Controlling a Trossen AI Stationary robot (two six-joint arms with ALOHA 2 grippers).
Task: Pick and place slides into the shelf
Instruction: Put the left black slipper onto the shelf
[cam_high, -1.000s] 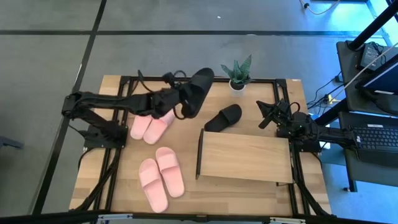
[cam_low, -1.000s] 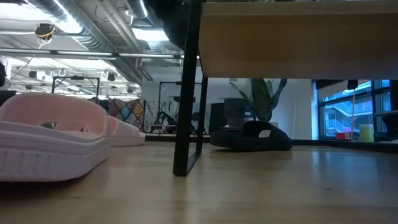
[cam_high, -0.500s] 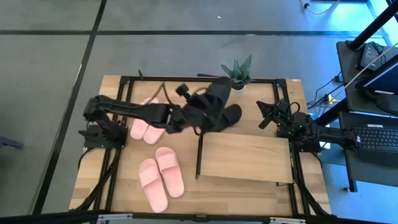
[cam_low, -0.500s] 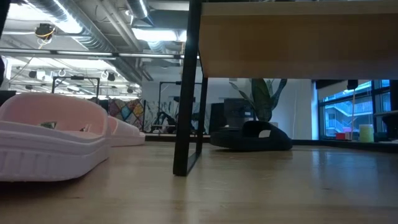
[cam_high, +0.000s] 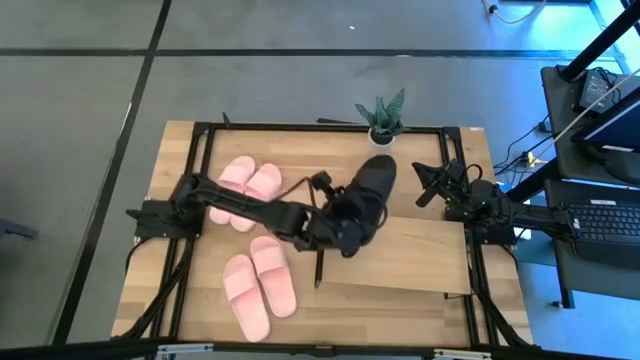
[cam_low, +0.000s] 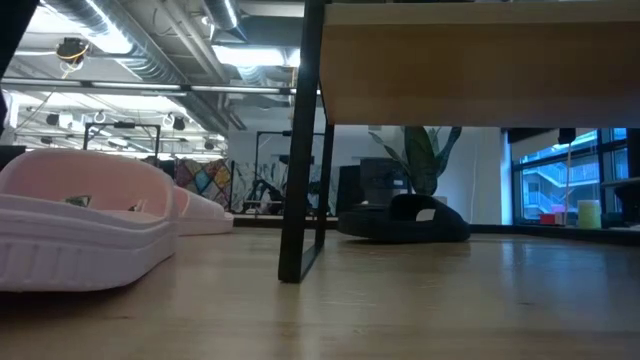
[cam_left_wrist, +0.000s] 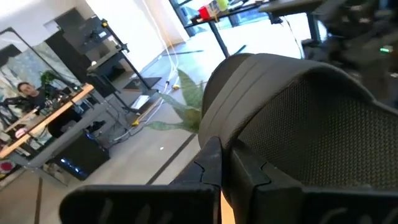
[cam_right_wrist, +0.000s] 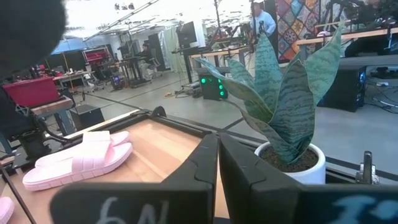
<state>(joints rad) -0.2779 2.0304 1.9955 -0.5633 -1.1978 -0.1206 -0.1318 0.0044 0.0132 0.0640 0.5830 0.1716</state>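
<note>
potted plant (cam_high: 381, 118) at table edge; keyboard (cam_high: 607, 222) on side desk

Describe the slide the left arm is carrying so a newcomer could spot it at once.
Find the light-wood shelf on the table's right half. Over its left end, the left gripper holds a black slide in the air. The other visible slides are pink, except for a black one on the table.

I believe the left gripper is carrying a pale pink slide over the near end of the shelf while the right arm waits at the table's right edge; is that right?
Not quite: the slide in the left gripper is black, not pale pink. The high view shows the black slide held over the left end of the shelf, while both pink pairs lie on the table. The right gripper does wait at the right edge.
</note>
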